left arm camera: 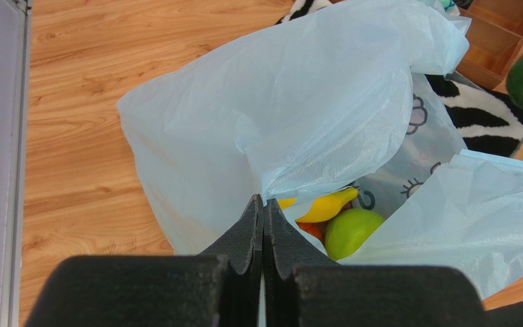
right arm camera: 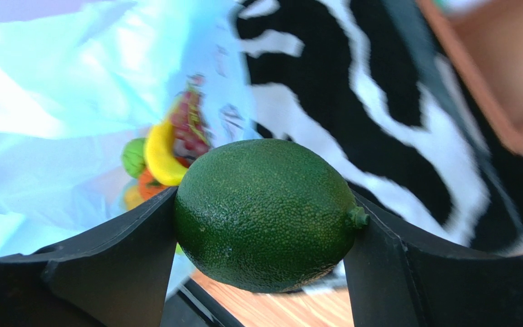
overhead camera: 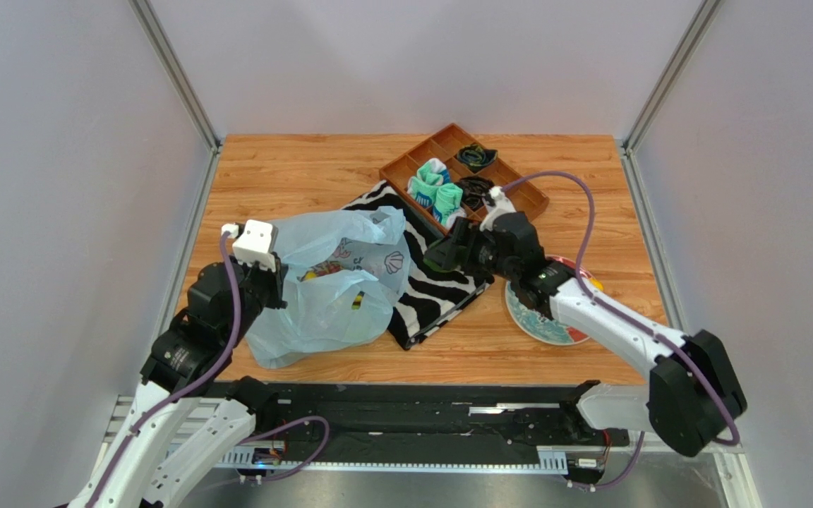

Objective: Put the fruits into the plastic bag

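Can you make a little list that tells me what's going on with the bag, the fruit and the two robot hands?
bag: light-blue plastic bag, open, lying on the table
inside it: banana, green apple
left gripper: shut, pinching the bag's edge
right gripper: holding a lime over the zebra cloth, near the bag's mouth
behind: tray with socks

The fruit [right arm camera: 264, 214] is dark green; bag [left arm camera: 312, 102] light-blue, cloth [overhead camera: 437, 302] zebra-striped.
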Robot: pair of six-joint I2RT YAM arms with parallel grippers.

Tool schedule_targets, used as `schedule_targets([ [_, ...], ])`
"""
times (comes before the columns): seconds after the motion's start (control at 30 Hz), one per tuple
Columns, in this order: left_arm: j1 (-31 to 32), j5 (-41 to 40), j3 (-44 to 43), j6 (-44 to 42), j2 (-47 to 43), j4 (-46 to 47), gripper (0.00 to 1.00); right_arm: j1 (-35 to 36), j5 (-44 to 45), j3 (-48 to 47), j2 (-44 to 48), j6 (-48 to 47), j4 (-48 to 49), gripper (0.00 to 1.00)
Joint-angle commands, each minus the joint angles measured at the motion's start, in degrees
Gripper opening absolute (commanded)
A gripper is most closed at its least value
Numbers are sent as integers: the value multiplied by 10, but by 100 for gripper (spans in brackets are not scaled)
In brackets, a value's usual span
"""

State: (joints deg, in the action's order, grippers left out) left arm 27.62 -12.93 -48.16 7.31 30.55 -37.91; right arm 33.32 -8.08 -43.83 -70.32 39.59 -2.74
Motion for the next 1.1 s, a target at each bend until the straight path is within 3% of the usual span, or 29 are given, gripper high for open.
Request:
schedule_targets([
  [0.0,1,3,-2,-6,5,11,0,47,-29,-104,-83,-35,82,23],
  [0.33,1,4,-1,-7,7,11,0,169,-137,-297,-296,-58,39,23],
  [0.67,1,3,-2,-7,7,10,0,225,-195,-382,-391,-73,-4,26],
  [0.87,1,3,-1,-7,6,10,0,230,-215,-394,-409,-82,-16,37],
  [1.07,1,3,-1,-6,5,9,0,239,-212,-409,-416,-110,-41,63],
])
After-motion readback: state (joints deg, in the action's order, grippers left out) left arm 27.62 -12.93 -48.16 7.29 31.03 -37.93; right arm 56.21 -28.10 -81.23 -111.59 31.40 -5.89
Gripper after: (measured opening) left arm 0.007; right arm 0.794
